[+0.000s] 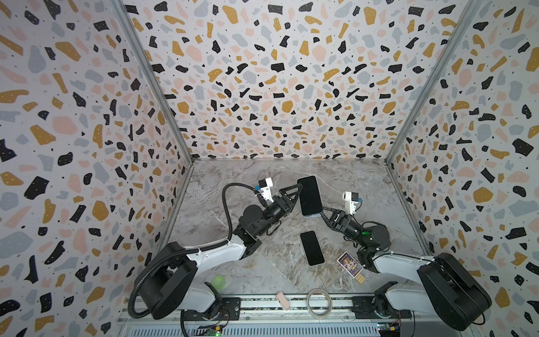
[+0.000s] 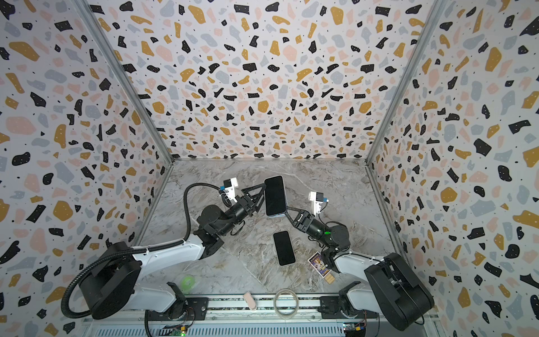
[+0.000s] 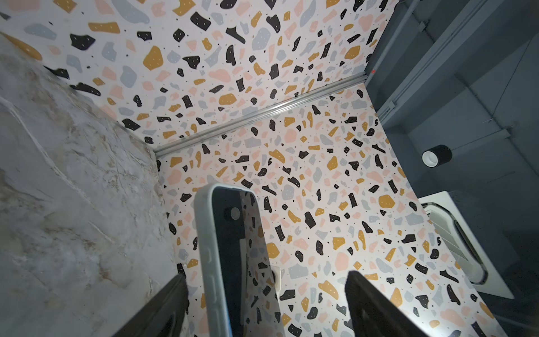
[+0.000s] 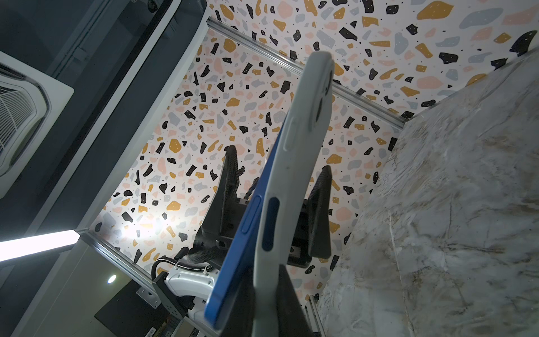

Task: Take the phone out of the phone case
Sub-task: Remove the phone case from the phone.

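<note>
A phone (image 1: 309, 195) (image 2: 274, 195) with a dark screen sits in a pale grey phone case (image 4: 294, 163) and is held up above the marble table in both top views. My right gripper (image 1: 320, 214) (image 4: 267, 291) is shut on the case's lower corner. There the blue phone edge (image 4: 233, 262) stands out of the case, with one finger between them. My left gripper (image 1: 296, 197) (image 3: 268, 297) is open, and its fingers (image 4: 230, 175) stand either side of the phone without touching it. In the left wrist view the case rim (image 3: 207, 233) runs between the jaws.
A second dark-screened phone (image 1: 312, 248) lies flat on the table (image 1: 262, 271) below the held one. A printed card packet (image 1: 348, 264) and a wooden piece (image 1: 360, 279) lie near the right arm. A green ring (image 1: 218, 281), a pink block (image 1: 282, 300) and a clear loop (image 1: 319, 302) sit along the front edge.
</note>
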`<state>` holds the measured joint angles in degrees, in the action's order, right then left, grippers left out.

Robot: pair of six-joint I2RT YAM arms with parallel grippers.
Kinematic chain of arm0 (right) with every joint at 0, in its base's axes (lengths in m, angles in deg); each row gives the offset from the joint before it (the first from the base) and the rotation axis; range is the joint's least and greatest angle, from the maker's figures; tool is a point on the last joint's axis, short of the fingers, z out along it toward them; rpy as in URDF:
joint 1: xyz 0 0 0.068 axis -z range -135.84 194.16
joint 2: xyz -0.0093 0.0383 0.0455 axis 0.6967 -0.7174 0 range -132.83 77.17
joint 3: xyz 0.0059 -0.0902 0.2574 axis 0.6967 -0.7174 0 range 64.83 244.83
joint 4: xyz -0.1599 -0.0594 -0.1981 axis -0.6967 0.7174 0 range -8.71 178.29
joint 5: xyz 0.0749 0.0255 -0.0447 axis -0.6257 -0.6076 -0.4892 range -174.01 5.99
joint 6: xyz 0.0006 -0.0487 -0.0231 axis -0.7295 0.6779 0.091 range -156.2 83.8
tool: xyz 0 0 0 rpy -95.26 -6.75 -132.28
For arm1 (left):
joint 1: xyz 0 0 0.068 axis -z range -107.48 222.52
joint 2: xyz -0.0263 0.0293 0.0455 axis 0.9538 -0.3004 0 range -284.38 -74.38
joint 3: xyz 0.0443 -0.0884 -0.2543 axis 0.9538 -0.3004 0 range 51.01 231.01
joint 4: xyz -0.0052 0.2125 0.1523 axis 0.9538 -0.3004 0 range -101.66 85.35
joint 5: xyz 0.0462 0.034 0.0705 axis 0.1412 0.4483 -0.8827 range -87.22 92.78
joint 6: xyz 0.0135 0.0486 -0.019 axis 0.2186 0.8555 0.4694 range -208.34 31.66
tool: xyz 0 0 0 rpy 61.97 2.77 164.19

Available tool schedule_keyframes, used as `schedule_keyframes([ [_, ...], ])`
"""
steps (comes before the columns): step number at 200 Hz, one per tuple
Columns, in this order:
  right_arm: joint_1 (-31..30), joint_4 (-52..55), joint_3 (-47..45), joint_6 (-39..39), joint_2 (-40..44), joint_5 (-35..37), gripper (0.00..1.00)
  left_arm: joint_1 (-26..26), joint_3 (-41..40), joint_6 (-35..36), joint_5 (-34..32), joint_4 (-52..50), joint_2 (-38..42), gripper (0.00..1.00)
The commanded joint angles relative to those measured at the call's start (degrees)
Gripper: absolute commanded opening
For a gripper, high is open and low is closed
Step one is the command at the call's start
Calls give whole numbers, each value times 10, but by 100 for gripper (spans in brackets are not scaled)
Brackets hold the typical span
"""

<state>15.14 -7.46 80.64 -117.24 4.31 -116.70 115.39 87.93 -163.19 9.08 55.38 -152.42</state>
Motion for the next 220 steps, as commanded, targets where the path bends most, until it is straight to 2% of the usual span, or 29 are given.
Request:
schedule_keyframes([
  [1,-3,-96,11,-5,3,6,0,-5,-4,47,-20,-49,21,88],
  [28,-3,-101,12,-8,0,7,0,-18,-15,70,-56,-113,59,89],
  [42,-3,-99,12,-8,0,7,0,-22,-14,109,-90,-168,98,89],
  [64,-2,-96,13,-7,3,7,0,-15,41,229,-146,-309,159,90],
  [87,-2,-96,14,-8,1,6,0,18,101,372,-197,-402,196,89],
  [116,-3,-95,17,-9,-2,6,0,112,181,582,-296,-502,186,88],
  [130,-3,-95,19,-10,-2,6,0,171,197,677,-383,-516,176,87],
  [145,-3,-93,19,-9,-3,6,0,217,200,755,-447,-507,173,87],
  [169,-3,-93,21,-10,-5,5,0,267,199,861,-507,-487,171,87],
  [196,-2,-88,23,-8,-4,4,0,350,180,1011,-592,-460,153,85],
  [220,-2,-89,23,-7,-6,4,0,410,152,1122,-644,-397,126,84],
])
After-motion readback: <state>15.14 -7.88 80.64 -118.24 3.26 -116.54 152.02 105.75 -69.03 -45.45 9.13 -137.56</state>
